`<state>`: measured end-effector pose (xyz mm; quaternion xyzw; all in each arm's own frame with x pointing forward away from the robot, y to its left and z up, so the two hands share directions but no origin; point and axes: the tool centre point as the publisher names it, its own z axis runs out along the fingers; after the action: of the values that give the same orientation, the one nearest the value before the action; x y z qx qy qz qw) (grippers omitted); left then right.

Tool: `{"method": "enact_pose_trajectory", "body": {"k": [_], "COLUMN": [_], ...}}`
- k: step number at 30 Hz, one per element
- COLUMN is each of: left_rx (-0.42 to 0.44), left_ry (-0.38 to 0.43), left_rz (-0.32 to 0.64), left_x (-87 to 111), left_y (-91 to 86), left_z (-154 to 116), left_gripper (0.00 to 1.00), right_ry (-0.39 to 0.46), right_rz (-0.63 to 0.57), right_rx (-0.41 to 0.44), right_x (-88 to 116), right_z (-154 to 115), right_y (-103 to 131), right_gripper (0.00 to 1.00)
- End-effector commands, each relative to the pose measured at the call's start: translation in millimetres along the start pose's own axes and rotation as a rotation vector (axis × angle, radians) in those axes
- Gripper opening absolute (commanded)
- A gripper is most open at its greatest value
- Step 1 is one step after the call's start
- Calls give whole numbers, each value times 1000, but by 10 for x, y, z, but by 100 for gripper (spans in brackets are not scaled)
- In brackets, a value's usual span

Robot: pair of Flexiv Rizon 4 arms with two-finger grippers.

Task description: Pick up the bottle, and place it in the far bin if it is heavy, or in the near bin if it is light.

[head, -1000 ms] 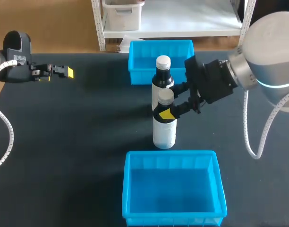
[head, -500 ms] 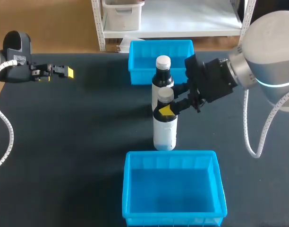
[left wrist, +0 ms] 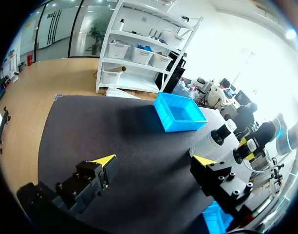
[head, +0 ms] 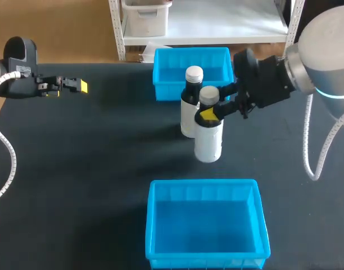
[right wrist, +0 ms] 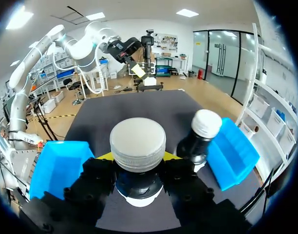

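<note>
Grip is the thing to look after: the right gripper [head: 208,114] is clamped on the dark neck of the bottle [head: 208,140], just under its grey cap [right wrist: 138,141], with a yellow tip on either side. The hold is high on the bottle, so the white body hangs below and could swing. I judge that a slow, straight lift with the bottle kept upright gives the truest feel of its weight. Whether its base is clear of the bench [head: 93,169] I cannot tell.

A second bottle [head: 190,107] stands just beside it, on the side toward my left arm, close enough to be knocked, so any sideways move should begin away from it. The far bin [head: 161,79] lies behind that second bottle, and the near bin [head: 152,225] sits in front with open bench between. Either route calls for raising the base above the blue wall first. The left gripper [left wrist: 156,160] hangs well apart at the bench's left side, fingers spread and holding nothing.
</note>
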<state>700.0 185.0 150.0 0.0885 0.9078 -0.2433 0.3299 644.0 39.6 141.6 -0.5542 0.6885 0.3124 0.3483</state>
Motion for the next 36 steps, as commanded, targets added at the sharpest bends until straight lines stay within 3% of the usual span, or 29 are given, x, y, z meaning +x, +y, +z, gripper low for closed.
{"method": "enact_pose_trajectory", "body": {"k": [1,12,19,29,36], "left_rx": [0,0,0,0,0], "left_ry": [0,0,0,0,0], "left_rz": [0,0,0,0,0], "left_x": [0,0,0,0,0], "left_y": [0,0,0,0,0], "left_z": [0,0,0,0,0], "left_gripper": [100,100,100,100,100], "right_ry": [10,17,2,-43,-47], "right_rz": [11,43,40,-10,-82], "right_rx": [38,149,160,76,-32], "right_x": [35,128,92,-113,-349], "right_z": [-229,-725,-927,-1275,-1415], "right_y": [-22,-337,-409,-251,108], "right_gripper": [0,0,0,0,0]}}
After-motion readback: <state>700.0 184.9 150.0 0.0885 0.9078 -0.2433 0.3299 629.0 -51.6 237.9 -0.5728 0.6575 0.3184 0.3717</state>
